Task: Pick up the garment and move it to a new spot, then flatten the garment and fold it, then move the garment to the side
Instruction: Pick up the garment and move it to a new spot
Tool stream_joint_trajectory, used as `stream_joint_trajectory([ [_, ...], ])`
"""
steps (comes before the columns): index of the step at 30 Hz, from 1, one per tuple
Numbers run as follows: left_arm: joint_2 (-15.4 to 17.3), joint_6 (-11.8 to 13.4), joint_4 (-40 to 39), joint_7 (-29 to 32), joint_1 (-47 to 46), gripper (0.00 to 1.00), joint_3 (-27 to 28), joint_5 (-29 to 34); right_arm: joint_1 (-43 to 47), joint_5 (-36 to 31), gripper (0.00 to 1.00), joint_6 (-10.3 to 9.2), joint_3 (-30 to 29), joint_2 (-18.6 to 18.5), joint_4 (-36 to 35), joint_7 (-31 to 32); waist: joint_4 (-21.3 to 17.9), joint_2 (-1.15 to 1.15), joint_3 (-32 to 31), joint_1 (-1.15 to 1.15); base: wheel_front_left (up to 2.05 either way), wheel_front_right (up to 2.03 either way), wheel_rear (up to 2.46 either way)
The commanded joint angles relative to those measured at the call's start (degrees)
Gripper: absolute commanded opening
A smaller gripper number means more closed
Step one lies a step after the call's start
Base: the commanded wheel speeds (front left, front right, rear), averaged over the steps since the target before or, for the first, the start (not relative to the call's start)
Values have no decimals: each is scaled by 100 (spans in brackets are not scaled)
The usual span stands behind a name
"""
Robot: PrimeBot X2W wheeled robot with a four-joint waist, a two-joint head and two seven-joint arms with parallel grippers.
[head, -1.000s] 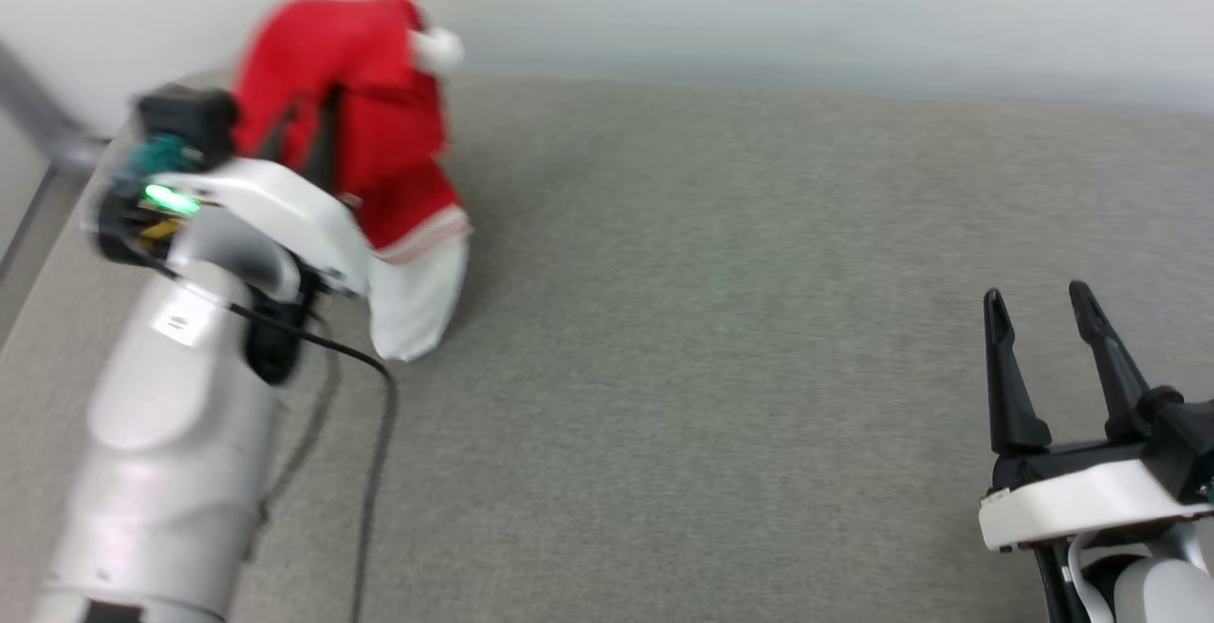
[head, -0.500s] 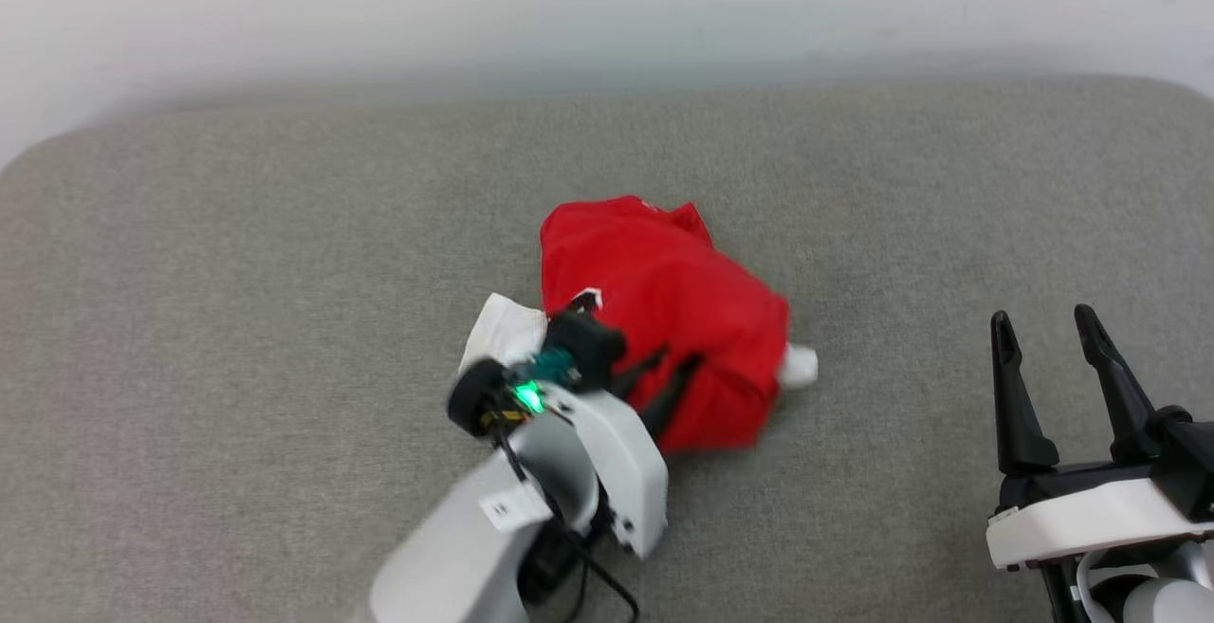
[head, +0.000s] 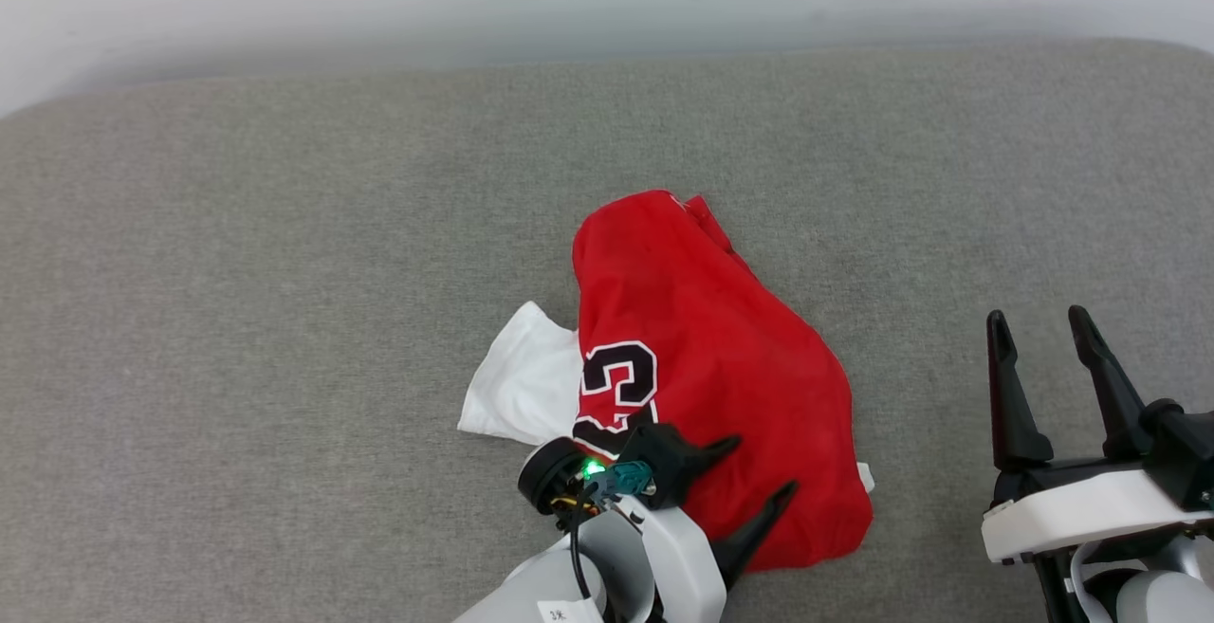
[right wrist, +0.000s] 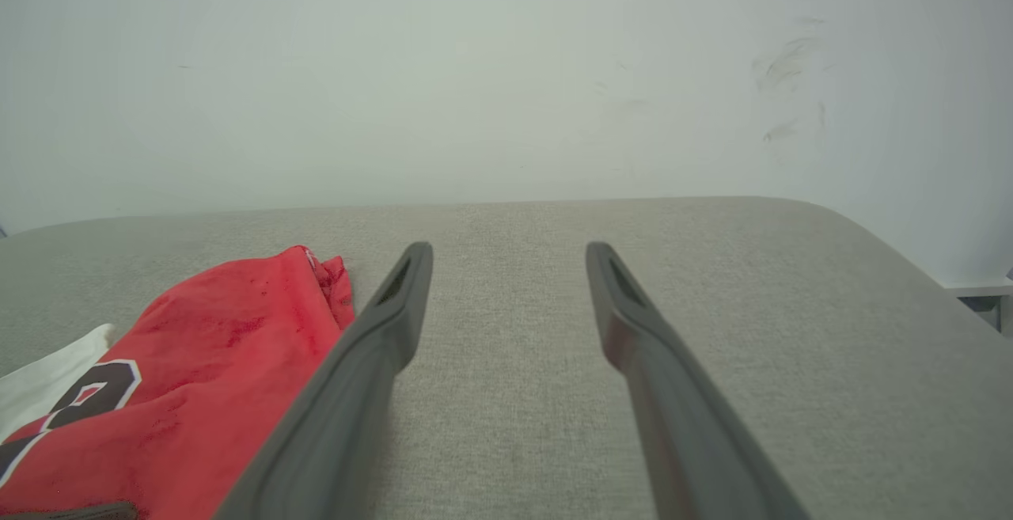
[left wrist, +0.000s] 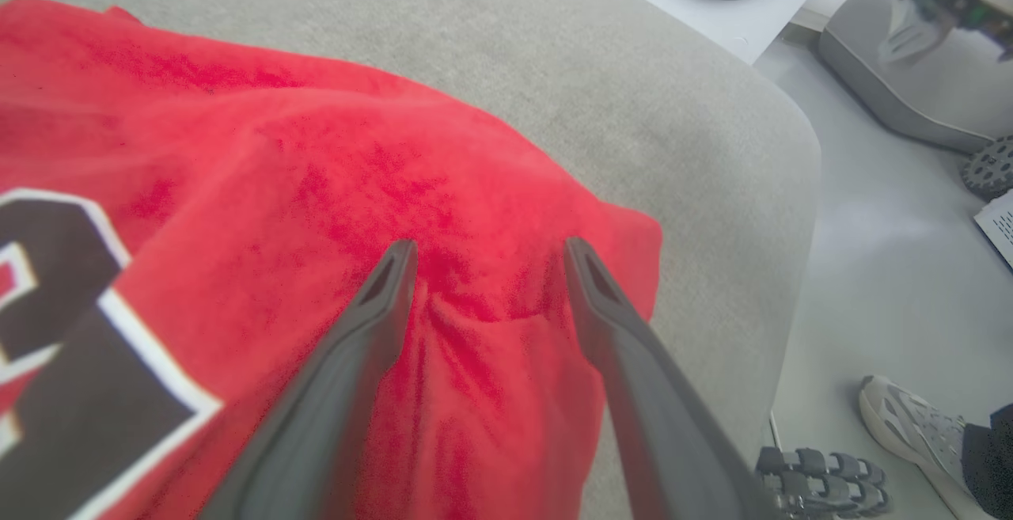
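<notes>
- The garment (head: 702, 357) lay in a crumpled heap toward the near edge of the grey surface (head: 285, 225), roughly midway between its side edges. A black numeral faced up and one white sleeve (head: 522, 386) poked out toward the left edge.
- It looked light, soft and limp, likely to sag and bunch; the shoulders or hem corners seemed the best holds for spreading it.
- The left gripper (head: 762, 464) hung over its near part, fingers spread wide, gripping nothing.
- The right gripper (head: 1036, 315) stood toward the right edge, well apart from the garment, fingers wide and empty.
</notes>
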Motion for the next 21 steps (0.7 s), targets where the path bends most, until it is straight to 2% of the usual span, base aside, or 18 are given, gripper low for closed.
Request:
stream_joint_trajectory([
  [1, -16, 3, -25, -187, -74, 100, -9, -19, -43, -10, 100, -4, 11, 8, 26, 26, 68, 0, -102, 0, 0, 0, 0],
  [5, -73, 31, -89, -796, -168, 100, 111, 72, 27, -76, 100, -4, -13, 7, 51, 96, 192, 0, -322, 0, 0, 0, 0],
  [8, -89, 163, -148, -1028, -236, 100, 273, 104, 125, -135, 100, -4, -29, 7, 6, 177, 317, 0, -471, 0, 0, 0, 0],
  [14, -14, 524, -206, -1213, -228, 100, 804, 30, 283, -138, 100, -4, -49, 8, -92, 319, 496, 0, -662, 0, 0, 0, 0],
  [21, 314, 833, -360, -1260, 83, 100, 1482, 38, 481, -31, 100, -4, -83, 8, -93, 437, 625, 0, -853, 0, 0, 0, 0],
])
